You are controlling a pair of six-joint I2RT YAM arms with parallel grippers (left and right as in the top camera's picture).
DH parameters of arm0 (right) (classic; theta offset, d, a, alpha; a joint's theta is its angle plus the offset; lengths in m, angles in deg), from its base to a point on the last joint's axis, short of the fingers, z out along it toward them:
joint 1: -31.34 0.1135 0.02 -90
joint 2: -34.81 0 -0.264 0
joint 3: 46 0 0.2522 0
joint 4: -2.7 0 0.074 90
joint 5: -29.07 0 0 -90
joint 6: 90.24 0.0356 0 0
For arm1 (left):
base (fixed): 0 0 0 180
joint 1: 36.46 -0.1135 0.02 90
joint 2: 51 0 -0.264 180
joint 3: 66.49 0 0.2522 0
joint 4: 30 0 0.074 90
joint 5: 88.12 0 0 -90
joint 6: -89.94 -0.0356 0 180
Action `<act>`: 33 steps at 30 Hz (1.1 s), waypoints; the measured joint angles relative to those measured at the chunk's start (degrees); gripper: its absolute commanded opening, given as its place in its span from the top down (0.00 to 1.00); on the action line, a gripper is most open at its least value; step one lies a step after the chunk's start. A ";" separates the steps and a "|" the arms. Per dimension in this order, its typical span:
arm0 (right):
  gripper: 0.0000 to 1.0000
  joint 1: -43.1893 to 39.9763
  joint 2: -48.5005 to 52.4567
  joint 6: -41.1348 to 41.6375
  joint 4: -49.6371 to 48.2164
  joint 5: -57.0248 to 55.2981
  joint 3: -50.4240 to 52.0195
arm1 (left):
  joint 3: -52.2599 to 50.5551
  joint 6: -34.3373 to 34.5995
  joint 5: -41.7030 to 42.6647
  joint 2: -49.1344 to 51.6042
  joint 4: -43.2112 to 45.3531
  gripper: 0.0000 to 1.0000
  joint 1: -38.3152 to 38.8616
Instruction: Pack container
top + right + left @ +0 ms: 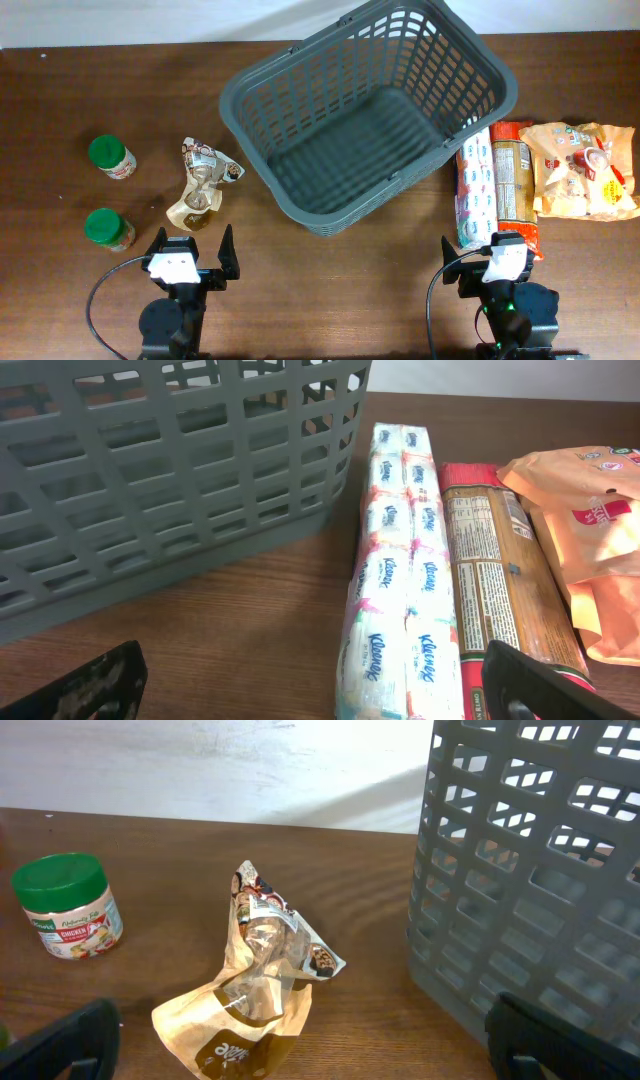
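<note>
Reading CHICKEN on jar [65, 910] from left wrist, container [300, 90] whole overhead

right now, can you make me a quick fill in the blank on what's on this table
1. The grey basket is ____ inside.
2. The far jar and the near jar both have ____ lids.
3. The crumpled bag lies on the basket's ____ side, the tissue pack on its right.
Missing words: empty; green; left.
</note>
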 measured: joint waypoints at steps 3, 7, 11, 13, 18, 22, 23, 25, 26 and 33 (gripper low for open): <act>0.01 0.00 0.00 0.00 0.00 0.00 0.00 | 0.02 0.00 0.00 0.00 0.00 0.01 0.00; 0.01 0.00 0.00 -0.02 0.00 0.02 0.00 | 0.00 0.00 0.00 0.00 0.02 0.01 0.00; 0.01 0.00 0.00 0.02 0.00 0.02 0.00 | 0.00 0.00 0.00 0.00 0.02 0.01 0.00; 0.01 0.00 0.00 -0.02 0.00 0.02 0.00 | 0.00 0.00 0.00 0.00 0.00 0.01 0.00; 0.01 0.00 0.00 0.02 0.00 0.00 0.00 | 0.02 0.00 0.00 0.00 0.00 0.01 0.00; 0.01 0.00 0.00 0.00 0.00 0.02 0.00 | 0.00 0.00 0.00 0.00 0.00 0.01 0.00; 0.01 0.00 0.00 -0.02 0.00 0.02 0.00 | 0.00 0.00 0.00 0.00 0.00 0.01 0.00; 0.01 0.00 0.00 0.00 0.00 0.02 0.00 | 0.02 0.00 0.00 0.00 0.00 0.01 0.00; 0.01 0.00 0.00 0.02 0.00 0.00 0.00 | 0.00 0.00 0.00 0.00 0.02 0.01 0.00; 0.01 0.00 0.00 0.00 0.00 -0.02 0.00 | 0.00 0.00 -1.25 0.00 0.81 0.01 0.00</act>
